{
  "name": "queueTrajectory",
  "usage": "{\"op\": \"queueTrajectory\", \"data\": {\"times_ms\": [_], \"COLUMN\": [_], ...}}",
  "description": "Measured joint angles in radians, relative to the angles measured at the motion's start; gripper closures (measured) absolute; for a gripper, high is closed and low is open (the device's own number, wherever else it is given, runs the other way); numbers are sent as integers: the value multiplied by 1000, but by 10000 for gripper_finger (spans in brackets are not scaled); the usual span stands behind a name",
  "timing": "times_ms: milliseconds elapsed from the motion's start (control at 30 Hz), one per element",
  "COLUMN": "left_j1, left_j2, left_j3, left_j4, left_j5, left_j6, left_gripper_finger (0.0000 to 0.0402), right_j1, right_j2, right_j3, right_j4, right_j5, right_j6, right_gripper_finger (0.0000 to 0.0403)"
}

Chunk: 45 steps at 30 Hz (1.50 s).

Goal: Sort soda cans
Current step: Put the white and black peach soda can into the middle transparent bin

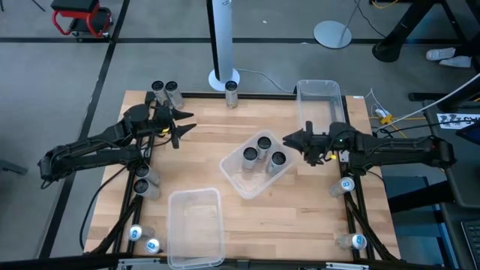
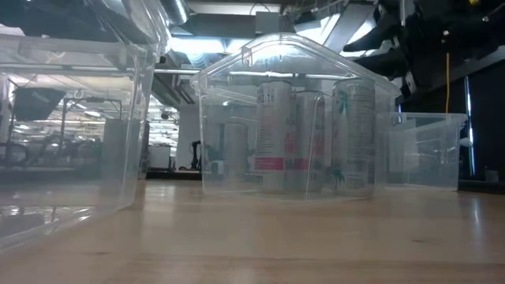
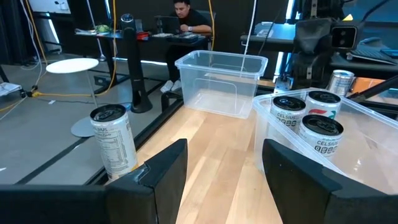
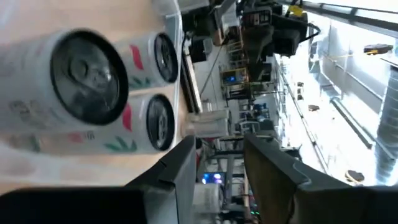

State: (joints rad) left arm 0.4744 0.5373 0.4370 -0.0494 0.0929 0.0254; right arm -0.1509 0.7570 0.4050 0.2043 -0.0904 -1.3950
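Your left gripper (image 3: 221,180) hovers over the bench (image 1: 202,135), fingers (image 3: 168,177) parted, holding nothing; your right gripper (image 4: 214,165) likewise, fingers narrower, empty; three soda cans (image 1: 262,154) stand upright in the middle bin (image 1: 232,176); others ring the bench edges.
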Motion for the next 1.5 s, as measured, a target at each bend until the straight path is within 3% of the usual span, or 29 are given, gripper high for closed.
{"op": "queueTrajectory", "data": {"times_ms": [300,667,767,900,1033,1300,1500], "left_j1": [7,1,1,3,6,6,6], "left_j2": [-1,43,56,87,119,161,156], "left_j3": [0,0,0,0,2,81,104], "left_j4": [66,251,288,375,455,346,259], "left_j5": [-57,-57,-71,-200,-193,-174,-171], "left_j6": [92,-176,-159,-153,-97,-16,66], "left_gripper_finger": [204,204,204,204,204,204,204], "right_j1": [0,0,0,0,0,0,0], "right_j2": [-1,-1,-1,-1,-1,52,173], "right_j3": [0,0,0,0,0,24,147], "right_j4": [29,30,30,56,112,212,204], "right_j5": [-7,-7,-7,2,10,115,180], "right_j6": [37,107,107,104,96,51,-22], "right_gripper_finger": [269,269,269,269,269,260,196]}}
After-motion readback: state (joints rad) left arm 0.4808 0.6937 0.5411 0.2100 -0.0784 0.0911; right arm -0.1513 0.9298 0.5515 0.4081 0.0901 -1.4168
